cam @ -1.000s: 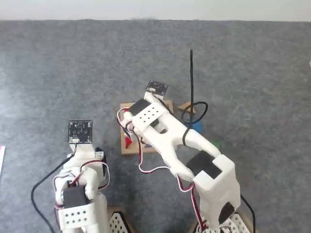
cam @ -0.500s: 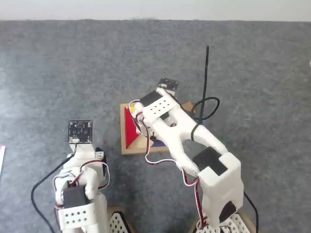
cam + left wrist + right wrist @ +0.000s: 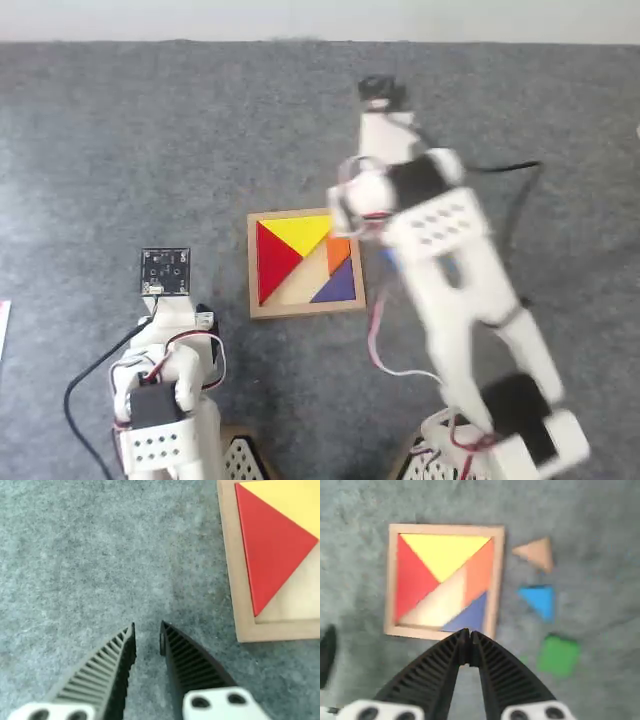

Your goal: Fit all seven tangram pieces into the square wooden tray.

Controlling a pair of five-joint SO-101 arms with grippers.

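The square wooden tray [image 3: 254,300] [image 3: 391,580] lies mid-table. It holds a red triangle [image 3: 270,262] [image 3: 412,580], a yellow triangle [image 3: 298,234] [image 3: 445,552], an orange piece [image 3: 339,250] [image 3: 479,575] and a purple piece [image 3: 338,287] [image 3: 470,616], with a bare wooden patch [image 3: 437,607] between them. On the carpet beside the tray lie a tan triangle [image 3: 535,552], a blue triangle [image 3: 537,600] and a green square [image 3: 559,655]. My right gripper [image 3: 469,635] hangs high above the tray's near edge, shut and holding nothing. My left gripper [image 3: 147,630] sits low over the carpet beside the tray [image 3: 230,580], open by a narrow gap.
Grey carpet covers the table. The right arm [image 3: 440,230] stands raised beside the tray and covers the loose pieces in the high view. The left arm [image 3: 165,380] is folded at the near left. A pale wall edge runs along the far side.
The right arm lifted off the tray and swung to the far right, uncovering it; the orange and purple pieces now show inside. The left arm stayed still.
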